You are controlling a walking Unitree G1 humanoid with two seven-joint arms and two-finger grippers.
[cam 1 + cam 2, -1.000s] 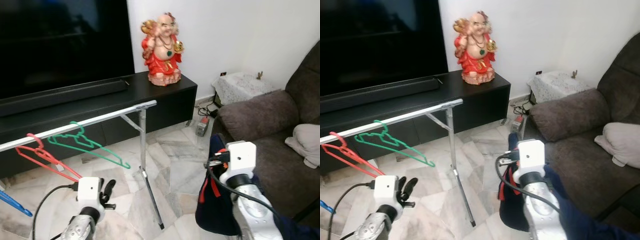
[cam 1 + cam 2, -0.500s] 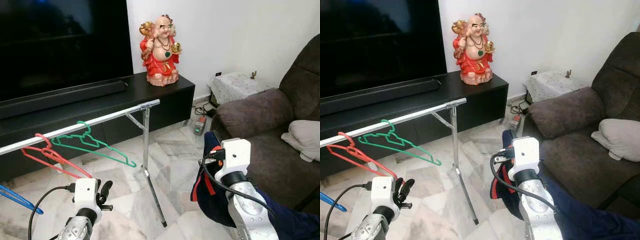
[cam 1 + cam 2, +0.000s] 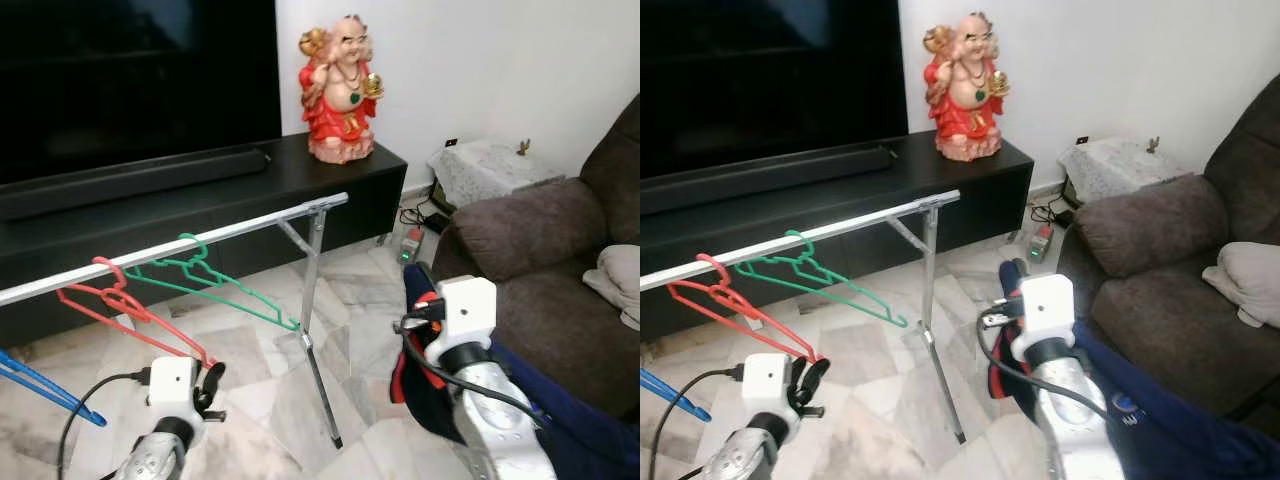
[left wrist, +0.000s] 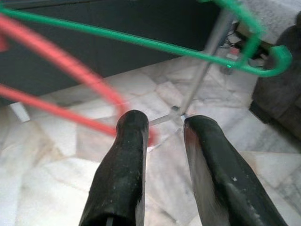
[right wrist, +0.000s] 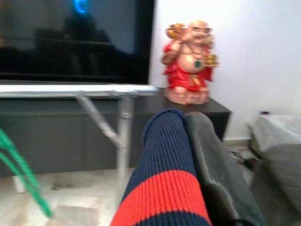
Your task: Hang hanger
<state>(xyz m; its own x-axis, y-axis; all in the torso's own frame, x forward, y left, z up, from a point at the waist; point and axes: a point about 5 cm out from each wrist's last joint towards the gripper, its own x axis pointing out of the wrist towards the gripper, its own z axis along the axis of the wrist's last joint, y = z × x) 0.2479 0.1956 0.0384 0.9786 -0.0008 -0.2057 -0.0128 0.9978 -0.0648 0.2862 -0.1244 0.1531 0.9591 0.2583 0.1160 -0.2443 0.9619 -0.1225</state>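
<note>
Hangers: three on the silver rail [image 3: 200, 240], counted from my left — blue hanger [image 3: 45, 390] low and partly cut by the frame edge, red hanger [image 3: 135, 315], green hanger [image 3: 225, 285]. All three hook over the rail ahead of and above my left claw [image 4: 162, 125].

Left claw: its two black fingers [image 4: 124, 160] stand a narrow gap apart, nothing between them. It sits low, below the red hanger's lower end. In the left wrist view the red bars cross just beyond the fingertips, blurred; the green bar runs above them.

Right claw [image 5: 188, 120]: clamped on a navy knit garment [image 3: 425, 380] with a red stripe; the cloth wraps over one finger and hangs down below the wrist. Whether a hanger sits inside the cloth, cannot tell. This claw is off to the right of the rail's free end, near the sofa [image 3: 530, 250].

Rail: one folding leg [image 3: 318, 330] near the free end. Open floor between that leg and my right claw.

Room: pale marble floor [image 3: 250, 400], one long black TV cabinet [image 3: 200, 195] behind the rail, one dark screen [image 3: 130, 70] above it, one red laughing figurine [image 3: 343, 90] on the cabinet's right end. One dark grey sofa to the right with one pale cushion [image 3: 620, 285]; a small cloth-covered stand [image 3: 490, 165] by the white wall.
</note>
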